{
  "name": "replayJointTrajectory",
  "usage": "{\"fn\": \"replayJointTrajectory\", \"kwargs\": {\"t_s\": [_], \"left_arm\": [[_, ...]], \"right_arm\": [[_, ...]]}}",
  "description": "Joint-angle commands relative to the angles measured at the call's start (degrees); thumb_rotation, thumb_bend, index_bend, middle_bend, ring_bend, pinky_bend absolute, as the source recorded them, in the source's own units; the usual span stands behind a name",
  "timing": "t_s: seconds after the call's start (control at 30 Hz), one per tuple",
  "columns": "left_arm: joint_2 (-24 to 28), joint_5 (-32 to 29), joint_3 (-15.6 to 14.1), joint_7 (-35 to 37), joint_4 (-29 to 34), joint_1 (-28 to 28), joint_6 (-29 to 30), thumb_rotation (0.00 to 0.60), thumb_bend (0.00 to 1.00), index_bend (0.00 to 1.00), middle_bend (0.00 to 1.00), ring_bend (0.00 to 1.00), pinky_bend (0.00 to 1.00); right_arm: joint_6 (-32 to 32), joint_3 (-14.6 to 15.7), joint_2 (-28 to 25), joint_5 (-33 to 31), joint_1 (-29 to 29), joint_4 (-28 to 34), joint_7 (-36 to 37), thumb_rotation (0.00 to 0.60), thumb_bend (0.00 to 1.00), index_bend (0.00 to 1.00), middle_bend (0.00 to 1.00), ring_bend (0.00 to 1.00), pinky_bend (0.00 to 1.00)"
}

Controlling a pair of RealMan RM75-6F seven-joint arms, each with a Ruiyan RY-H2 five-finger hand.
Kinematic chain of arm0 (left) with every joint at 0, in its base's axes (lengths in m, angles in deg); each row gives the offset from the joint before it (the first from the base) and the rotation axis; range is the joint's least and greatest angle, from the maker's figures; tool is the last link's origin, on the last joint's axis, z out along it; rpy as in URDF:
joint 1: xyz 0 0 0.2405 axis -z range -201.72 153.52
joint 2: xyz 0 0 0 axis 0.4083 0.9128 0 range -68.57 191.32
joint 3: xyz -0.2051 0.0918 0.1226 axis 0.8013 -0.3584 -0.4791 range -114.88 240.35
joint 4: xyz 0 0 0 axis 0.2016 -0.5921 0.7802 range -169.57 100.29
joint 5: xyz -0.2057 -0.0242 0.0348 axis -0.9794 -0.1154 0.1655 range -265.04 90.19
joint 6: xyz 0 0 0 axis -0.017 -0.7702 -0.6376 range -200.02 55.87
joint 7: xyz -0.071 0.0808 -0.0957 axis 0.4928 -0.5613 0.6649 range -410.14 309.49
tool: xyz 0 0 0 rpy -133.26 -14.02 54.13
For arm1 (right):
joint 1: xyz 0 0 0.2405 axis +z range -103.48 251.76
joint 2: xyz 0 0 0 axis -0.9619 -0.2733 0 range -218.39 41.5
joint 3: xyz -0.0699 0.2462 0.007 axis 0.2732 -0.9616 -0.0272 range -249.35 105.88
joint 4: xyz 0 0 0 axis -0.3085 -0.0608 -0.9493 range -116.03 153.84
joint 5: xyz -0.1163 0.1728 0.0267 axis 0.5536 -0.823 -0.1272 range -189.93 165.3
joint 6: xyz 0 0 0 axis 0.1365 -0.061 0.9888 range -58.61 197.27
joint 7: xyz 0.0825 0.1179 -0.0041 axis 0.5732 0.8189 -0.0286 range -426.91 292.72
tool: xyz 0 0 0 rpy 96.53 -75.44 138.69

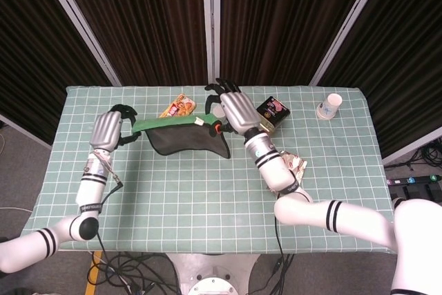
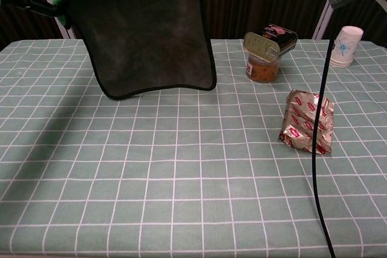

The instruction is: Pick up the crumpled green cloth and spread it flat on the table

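left hand (image 1: 108, 131): your left hand pinches one top corner of the green cloth (image 2: 148, 40); its fingers are curled onto the hem, and only a sliver of them shows at the top-left edge of the chest view.
green cloth: it hangs in the air between your two hands, top hem pulled nearly straight, dark face toward the chest camera, its bottom edge looking clear of the table (image 2: 181, 197).
snack packet (image 1: 178, 106): it lies on the table just behind the cloth, between the hands, so lay the cloth forward of it.
right hand (image 1: 237, 108): your right hand grips the other top corner, fingers closed over it.
how to lower: I judge that the cloth is spread enough; bring both hands down together and draw them toward you, so the bottom edge lands first and the rest lies down without folding.
tin (image 2: 266, 52): open, just right of the right hand; keep that wrist away from it.
foil pouch (image 2: 307, 121): nearer you, right of the landing area; no obstacle.
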Motion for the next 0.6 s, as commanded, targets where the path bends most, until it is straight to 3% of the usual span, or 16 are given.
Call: {"fn": "replayJointTrajectory", "kwargs": {"t_s": [0.03, 0.17, 0.27, 0.6], "left_arm": [[-1.2, -0.6, 1.5, -0.8, -3.4, 1.8, 0.8, 0.600, 0.54, 0.66, 0.39, 0.24, 0.40], [-2.0, 0.4, 2.2, -0.3, -5.8, 2.2, 3.2, 0.600, 0.53, 0.66, 0.39, 0.24, 0.40], [-2.1, 1.8, 1.4, 0.2, -6.2, 1.8, 4.7, 0.600, 0.53, 0.65, 0.39, 0.24, 0.40], [-0.1, 10.0, -8.4, 0.0, -2.5, -1.9, 4.6, 0.600, 0.53, 0.65, 0.39, 0.24, 0.40]], "right_arm": [[-2.8, -1.2, 1.4, 1.0, 1.3, -4.4, 3.7, 0.600, 0.49, 0.69, 0.18, 0.02, 0.00], [-4.8, -2.5, 2.2, 3.5, 1.9, -7.9, 8.6, 0.600, 0.49, 0.69, 0.18, 0.02, 0.00], [-5.8, -1.7, 2.6, 6.2, 1.5, -9.8, 11.6, 0.600, 0.49, 0.69, 0.18, 0.02, 0.00], [-9.9, 6.2, 3.9, 18.1, -2.8, -11.8, 22.3, 0.600, 0.49, 0.69, 0.19, 0.02, 0.00]]}}
